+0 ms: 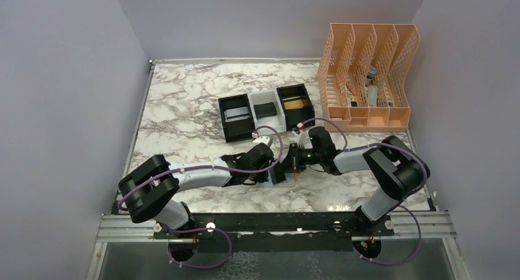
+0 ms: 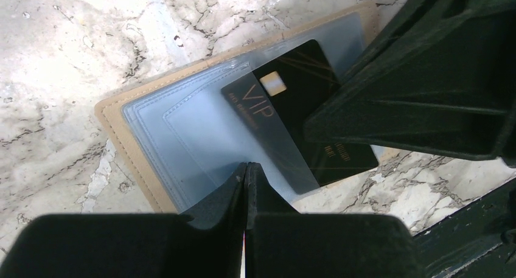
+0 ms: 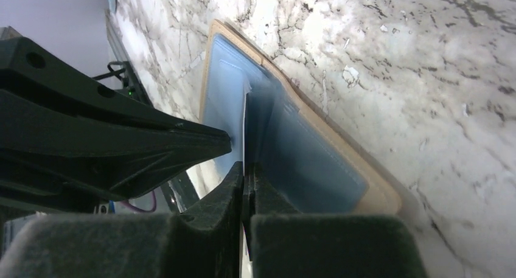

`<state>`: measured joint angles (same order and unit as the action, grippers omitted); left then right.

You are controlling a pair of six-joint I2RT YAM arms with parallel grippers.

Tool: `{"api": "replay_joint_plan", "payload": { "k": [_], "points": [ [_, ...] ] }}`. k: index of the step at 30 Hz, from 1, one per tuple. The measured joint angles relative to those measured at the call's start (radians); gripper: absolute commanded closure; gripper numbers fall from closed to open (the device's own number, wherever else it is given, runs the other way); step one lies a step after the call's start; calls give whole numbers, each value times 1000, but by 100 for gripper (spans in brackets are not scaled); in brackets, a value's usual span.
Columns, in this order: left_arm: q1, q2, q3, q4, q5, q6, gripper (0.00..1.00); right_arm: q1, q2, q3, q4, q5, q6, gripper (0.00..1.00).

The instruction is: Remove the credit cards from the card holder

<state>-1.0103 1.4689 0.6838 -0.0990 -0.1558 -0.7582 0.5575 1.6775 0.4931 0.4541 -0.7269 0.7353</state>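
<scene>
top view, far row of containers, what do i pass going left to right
first black bin with a silvery card in it → white bin with a dark card → second black bin with a gold card → peach mesh organizer
</scene>
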Motion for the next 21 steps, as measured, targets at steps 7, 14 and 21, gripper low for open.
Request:
{"api": "replay_joint_plan", "payload": {
  "k": [7, 14, 21],
  "points": [
    [0, -12, -3, -21, -17, 2, 97, 3, -282, -10, -195, 198, -81, 99],
    [0, -34, -3, -53, -40, 7, 88, 3, -458, -29, -314, 296, -140, 99],
    [0, -142, 10, -114, -70, 39, 56, 3, -533, -113, -324, 280, -156, 99]
  ]
}}
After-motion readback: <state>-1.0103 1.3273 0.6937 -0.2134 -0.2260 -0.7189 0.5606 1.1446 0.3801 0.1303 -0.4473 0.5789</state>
